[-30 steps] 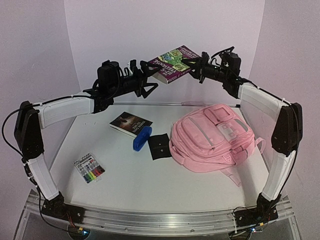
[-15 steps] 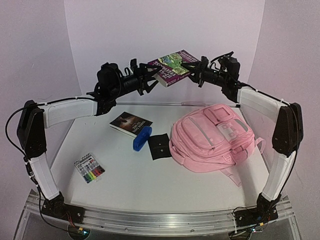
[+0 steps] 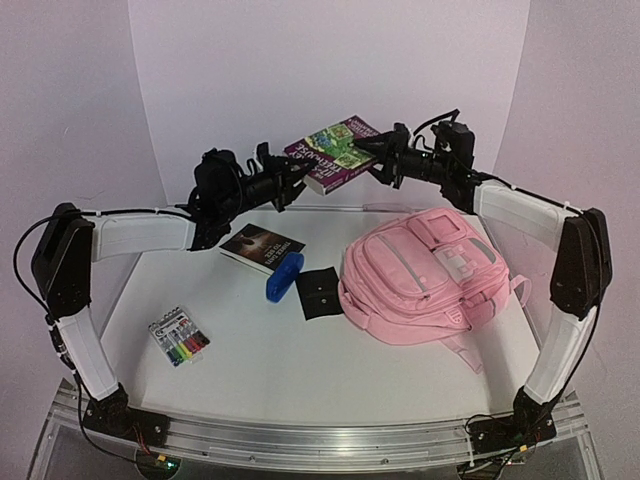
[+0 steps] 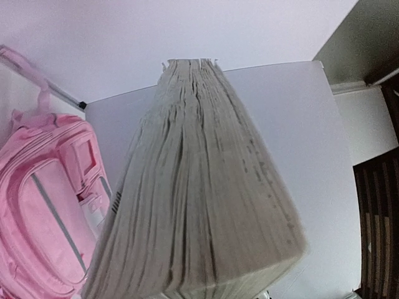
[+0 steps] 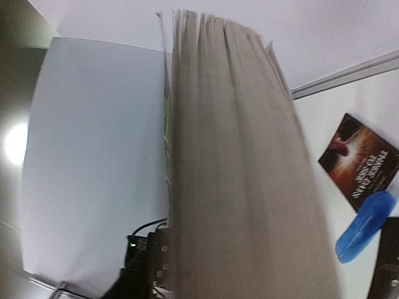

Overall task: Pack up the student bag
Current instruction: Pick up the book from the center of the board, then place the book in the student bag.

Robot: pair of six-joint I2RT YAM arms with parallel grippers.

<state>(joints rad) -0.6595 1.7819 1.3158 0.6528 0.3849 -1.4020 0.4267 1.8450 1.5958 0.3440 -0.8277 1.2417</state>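
A thick book (image 3: 335, 150) with a purple and green cover hangs in the air at the back, held between both arms. My left gripper (image 3: 298, 172) is closed on its lower left end. My right gripper (image 3: 376, 158) is at its right end, with its fingers over the cover. The book's page edge (image 4: 199, 187) fills the left wrist view, and a blurred page edge (image 5: 243, 174) fills the right one. The pink student bag (image 3: 420, 275) lies flat on the table at the right, below the book, and also shows in the left wrist view (image 4: 43, 205).
On the table lie a dark paperback (image 3: 262, 246), a blue object (image 3: 284, 276), a black pouch (image 3: 320, 292) next to the bag, and a pack of markers (image 3: 180, 338) at the near left. White walls stand close behind and on both sides.
My left gripper has closed on the book from wide open. The book and the right gripper have shifted slightly left.
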